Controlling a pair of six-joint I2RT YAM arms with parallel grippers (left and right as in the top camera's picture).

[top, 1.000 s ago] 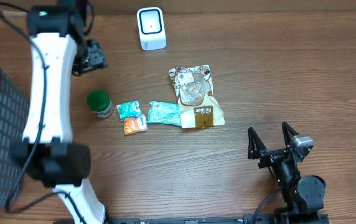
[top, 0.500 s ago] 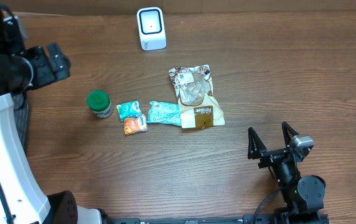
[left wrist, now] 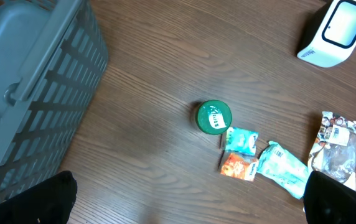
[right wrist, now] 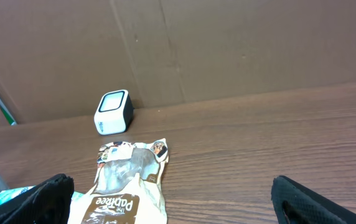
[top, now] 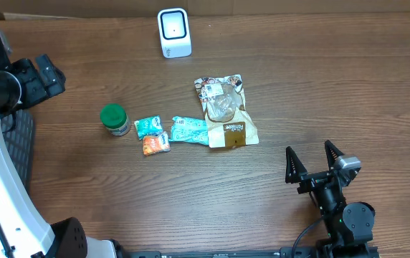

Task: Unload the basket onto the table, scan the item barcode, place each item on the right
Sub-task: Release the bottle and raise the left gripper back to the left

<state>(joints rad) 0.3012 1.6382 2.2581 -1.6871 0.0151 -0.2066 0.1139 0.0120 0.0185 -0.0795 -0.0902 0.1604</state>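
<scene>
While left gripper (left wrist: 188,182) and right gripper (top: 309,148) stand spread | 1 scanner (top: 174,32) | 1 jar (top: 114,119) | 3 packets (top: 189,130) | 1 pouch (top: 225,111)

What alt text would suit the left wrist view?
Looking down on a wooden table: a green-lidded jar sits beside three small packets and a larger bag, with a white scanner top right and a grey basket at left.

White arm links (top: 4,179), black joints (top: 355,218), black fingers (top: 291,166).
</scene>
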